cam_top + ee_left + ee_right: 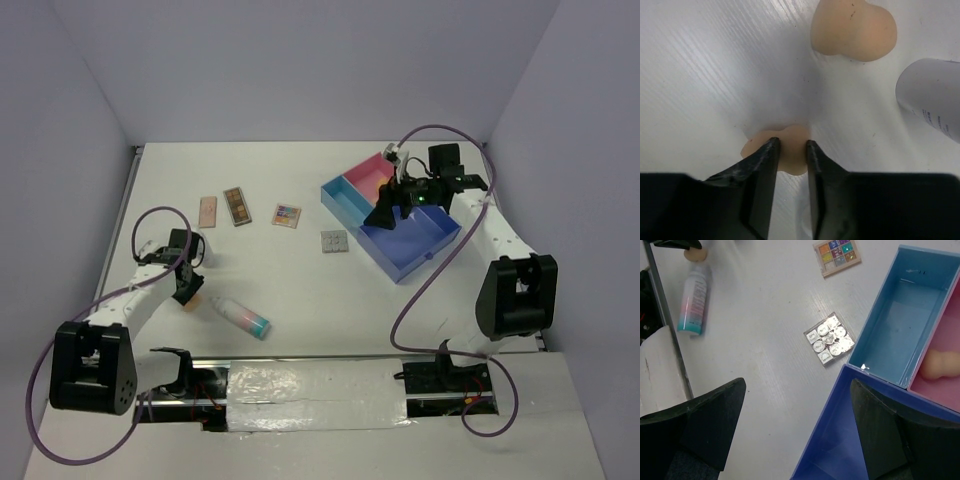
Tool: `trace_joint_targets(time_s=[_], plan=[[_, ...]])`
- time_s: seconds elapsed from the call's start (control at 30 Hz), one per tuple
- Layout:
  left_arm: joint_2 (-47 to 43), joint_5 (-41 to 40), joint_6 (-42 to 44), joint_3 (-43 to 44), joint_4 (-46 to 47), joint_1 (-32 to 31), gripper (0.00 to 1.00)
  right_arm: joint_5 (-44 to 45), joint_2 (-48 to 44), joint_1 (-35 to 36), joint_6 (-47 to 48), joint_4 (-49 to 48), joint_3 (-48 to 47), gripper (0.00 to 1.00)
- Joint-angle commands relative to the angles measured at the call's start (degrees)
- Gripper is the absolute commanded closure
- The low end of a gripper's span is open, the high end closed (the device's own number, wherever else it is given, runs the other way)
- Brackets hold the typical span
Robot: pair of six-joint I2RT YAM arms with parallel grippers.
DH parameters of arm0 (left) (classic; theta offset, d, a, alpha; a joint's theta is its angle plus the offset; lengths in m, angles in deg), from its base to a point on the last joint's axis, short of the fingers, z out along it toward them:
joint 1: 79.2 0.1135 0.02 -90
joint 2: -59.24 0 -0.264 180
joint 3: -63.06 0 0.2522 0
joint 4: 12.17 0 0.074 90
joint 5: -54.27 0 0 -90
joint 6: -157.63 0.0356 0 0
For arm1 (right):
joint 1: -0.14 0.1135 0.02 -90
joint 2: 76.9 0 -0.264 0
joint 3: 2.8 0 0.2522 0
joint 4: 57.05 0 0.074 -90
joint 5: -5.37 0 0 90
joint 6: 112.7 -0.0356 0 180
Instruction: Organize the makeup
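Progress is judged early. One tan egg-shaped sponge [944, 365] already lies in the pink compartment of the pink-and-blue compartmented plastic tray [425, 245] at the upper right of the overhead view. The visible parts of its two blue compartments hold nothing. Outstanding on the white desk [300, 280] are the peach rectangular palette [208, 210], the brown rectangular palette [237, 206] and the multicoloured rectangular palette [287, 215], in a row at upper centre. Also outstanding are the grey rectangular palette [335, 242] just beside the tray, the pinkish teal-capped tube [243, 317] at lower left, a white bottle [935, 95] and two loose sponges. The left hand [790, 142] has its fingers drawn in on either side of the nearer loose sponge [756, 145], pinching it where it rests on the desk. The farther loose sponge [852, 30] lies apart, near the bottle. The right hand [797, 385] hangs at the tray's edge, spread wide, holding nothing. The desk is matt and faintly ribbed, with silvery tape [320, 395] along its near edge. Plain pale lilac-grey walls [300, 60] enclose it on three sides.
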Motion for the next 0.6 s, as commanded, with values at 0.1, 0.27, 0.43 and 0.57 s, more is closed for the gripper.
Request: trace_joint_targets(time_s=[0.1,0.27,0.43,0.57], plan=[[0.42,4.65,1.4,-1.86,3.42,0.41,0.8,-1.53,-4.34,2.12,3.64,0.58,2.83,0.08],[-1.95,7.36,4.21,-0.99,0.71,0.41,1.0,-2.06,-5.4,3.79,4.44,1.55,4.41,0.08],[-10.99,10.7,8.25,2.44,-3.87,0.32,1.0,1.28,-8.65,8.88,6.11,0.59,7.31,0.09],[-19.69,21.58,14.83,3.5,0.5,0.32,1.0,2.16,-12.34,13.46,4.79,-5.45,12.31,0.0]])
